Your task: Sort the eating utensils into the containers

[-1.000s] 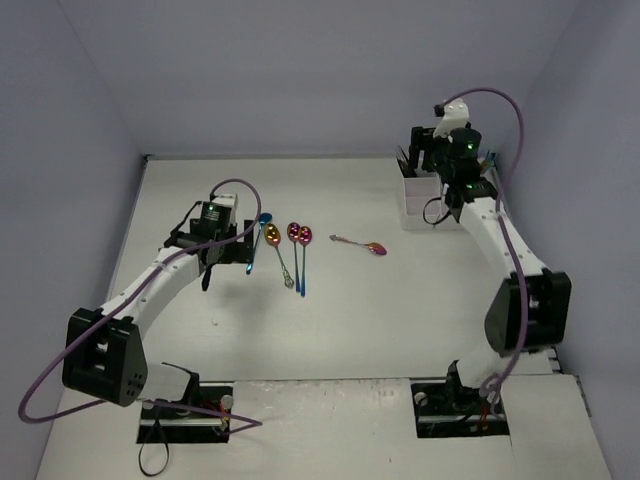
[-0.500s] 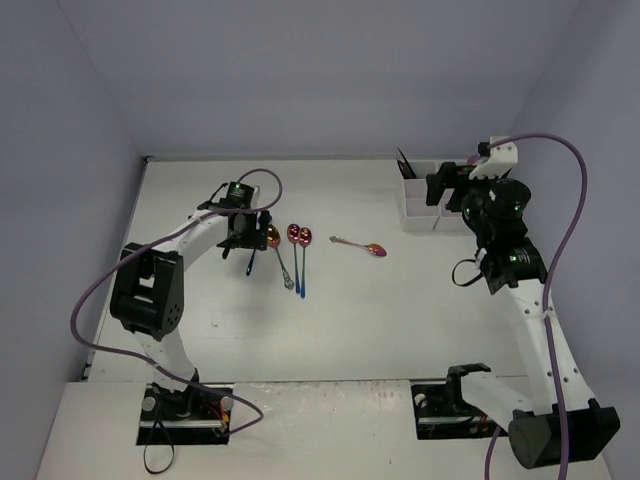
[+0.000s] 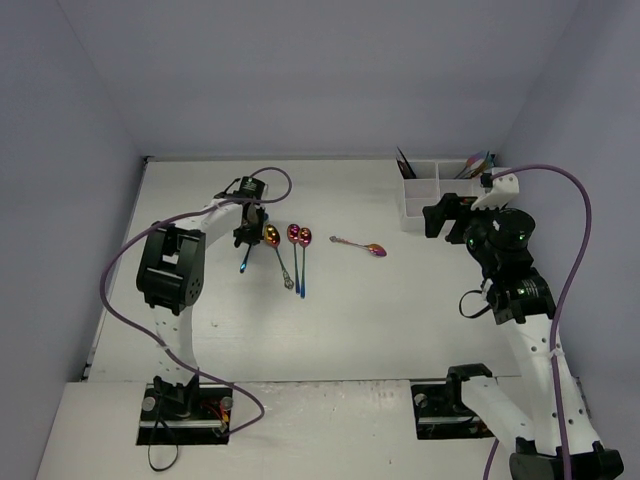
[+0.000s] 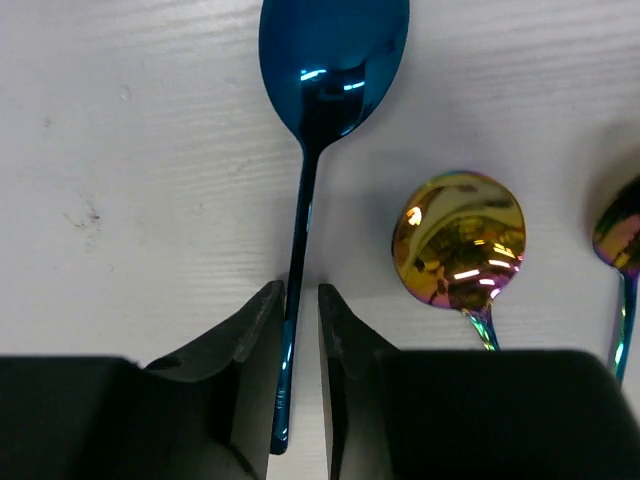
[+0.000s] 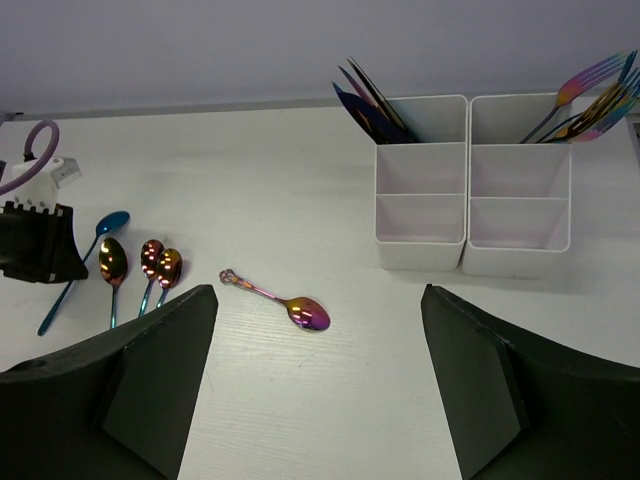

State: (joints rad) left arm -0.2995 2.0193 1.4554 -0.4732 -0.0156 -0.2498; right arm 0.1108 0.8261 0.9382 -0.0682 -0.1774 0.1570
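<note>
At the table's (image 3: 400,320) 10 o'clock, blue spoon (image 4: 333,55) lying flat, left gripper (image 4: 300,300) narrowed astride its handle, not quite pinching, gold spoon (image 4: 458,240) at its 3 o'clock, right gripper (image 5: 318,295) spread wide, empty, white tray (image 5: 420,255) at 1 o'clock, knives (image 5: 365,105) and forks (image 5: 590,100) upright in far compartments

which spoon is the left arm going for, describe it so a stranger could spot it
On the white table, find the row of four spoons lying left of centre. It is the leftmost one, the blue spoon, where the left gripper has its jaws either side of the handle. Its neighbours have gold or pink bowls; this one is solid blue.
</note>
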